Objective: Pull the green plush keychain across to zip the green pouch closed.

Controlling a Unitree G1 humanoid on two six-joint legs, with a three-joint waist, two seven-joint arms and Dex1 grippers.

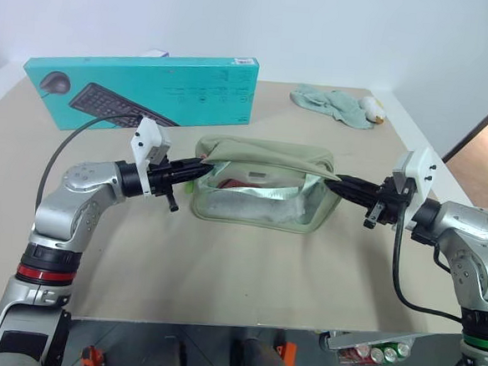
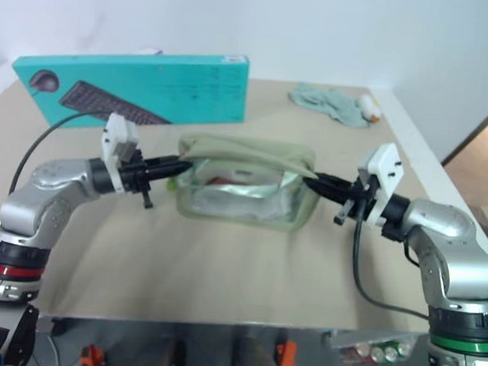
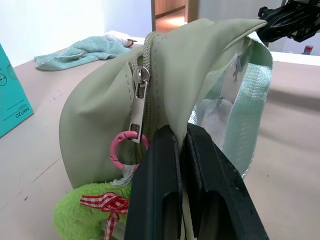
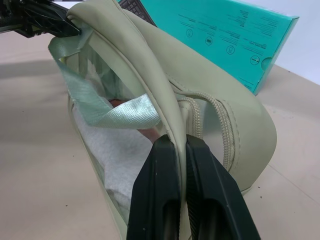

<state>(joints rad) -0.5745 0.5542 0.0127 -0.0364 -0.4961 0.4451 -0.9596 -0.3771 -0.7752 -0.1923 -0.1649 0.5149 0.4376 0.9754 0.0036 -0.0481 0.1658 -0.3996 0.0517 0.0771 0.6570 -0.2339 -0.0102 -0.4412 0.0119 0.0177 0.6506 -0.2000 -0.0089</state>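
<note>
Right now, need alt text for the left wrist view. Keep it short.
The left gripper is shut on the edge of the green pouch, beside its zipper pull. A pink ring hangs from the pull, carrying the green plush keychain with a red checked bow. The right gripper holds the pouch's far end.

Both arms are made of smooth silver-grey metal shells with rounded joints. The left arm has a black ring and a red band low on its forearm; the right arm has a black ring and a green band at the same place. Each wrist carries a small white box-shaped camera mount with dark screw dots on its face. In front of each mount sits a black mechanism that ends in a slim pincer: the left pincer (image 1: 196, 170) and the right pincer (image 1: 334, 183), each with two long black fingers (image 3: 165, 200) of matte plastic. A black cable loops from each wrist.
</note>
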